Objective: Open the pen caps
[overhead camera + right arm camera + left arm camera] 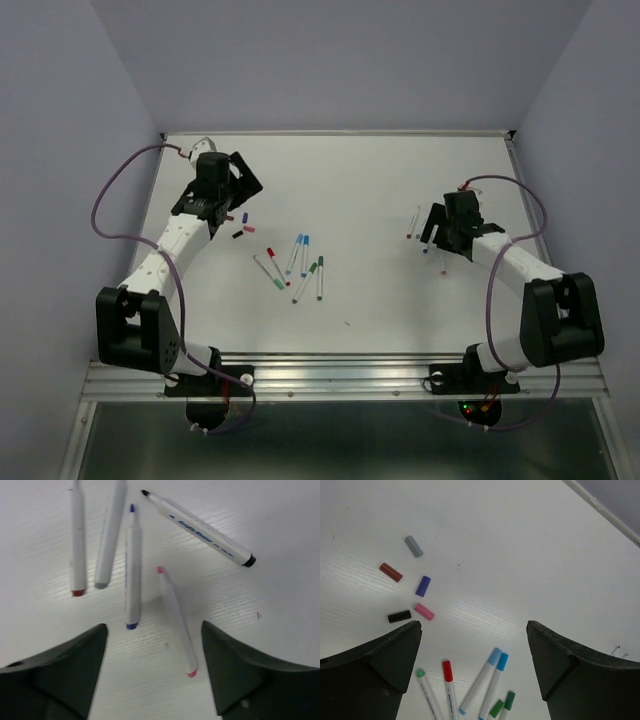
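Left pincer (472, 627) spread wide, holding nothing, hovering over the counter (380, 180) near its far-left corner. Five loose caps lie flat there, close together but apart:
- grey cap (413, 546), red cap (390, 572) and pink cap (424, 611): long axes roughly parallel, on one diagonal.
- purple cap (423, 586): slants the opposite way.
- black cap (399, 616): almost crosswise to the pincer fingers, just beside the pink one.

Six capped pens (297, 265) are fanned out mid-counter. In the left wrist view all but one of their capped ends point toward the loose caps.

Right pincer (154, 627) also spread and empty, near the right edge. Five bare pens (132, 565) lie flat below it. Four are roughly parallel; the black-tipped one lies across.
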### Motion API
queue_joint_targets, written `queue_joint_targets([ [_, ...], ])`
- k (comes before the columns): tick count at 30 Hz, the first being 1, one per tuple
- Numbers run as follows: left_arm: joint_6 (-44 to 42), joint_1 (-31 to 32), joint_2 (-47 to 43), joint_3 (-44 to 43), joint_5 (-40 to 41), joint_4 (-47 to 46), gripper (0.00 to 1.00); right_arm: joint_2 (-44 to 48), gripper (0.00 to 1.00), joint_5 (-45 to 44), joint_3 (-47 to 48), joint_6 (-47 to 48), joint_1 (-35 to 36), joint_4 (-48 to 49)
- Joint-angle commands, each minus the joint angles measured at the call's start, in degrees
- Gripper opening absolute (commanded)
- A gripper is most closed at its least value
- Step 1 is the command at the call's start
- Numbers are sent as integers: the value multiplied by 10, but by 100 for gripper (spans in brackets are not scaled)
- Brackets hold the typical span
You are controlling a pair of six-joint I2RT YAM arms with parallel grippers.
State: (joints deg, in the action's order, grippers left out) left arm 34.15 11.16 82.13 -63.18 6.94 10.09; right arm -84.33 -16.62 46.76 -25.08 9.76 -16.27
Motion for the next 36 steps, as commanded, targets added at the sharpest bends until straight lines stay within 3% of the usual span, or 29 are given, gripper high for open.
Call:
queue_joint_targets([
  [1, -8, 2, -50, 35, 5, 3, 99, 94, 94, 79, -5, 13, 5, -8],
  [2, -6, 2, -69, 40, 6, 5, 99, 109, 100, 80, -5, 19, 12, -19],
  [5, -3, 2, -105, 60, 2, 11, 99, 153, 100, 79, 13, 39, 54, -54],
  [10, 7, 2, -163, 88, 6, 18, 99, 156, 100, 44, 40, 16, 191, -72],
  [13, 20, 2, -199, 102, 10, 27, 99, 88, 100, 2, 61, -8, 306, -61],
  [21, 27, 2, -227, 116, 9, 40, 99, -109, 100, -68, 184, -22, 455, -61],
  [27, 27, 2, -238, 126, -2, 37, 99, -189, 100, -70, 253, -29, 475, -61],
  [36, 27, 2, -244, 130, -5, 28, 99, -256, 98, -76, 262, -37, 475, -68],
])
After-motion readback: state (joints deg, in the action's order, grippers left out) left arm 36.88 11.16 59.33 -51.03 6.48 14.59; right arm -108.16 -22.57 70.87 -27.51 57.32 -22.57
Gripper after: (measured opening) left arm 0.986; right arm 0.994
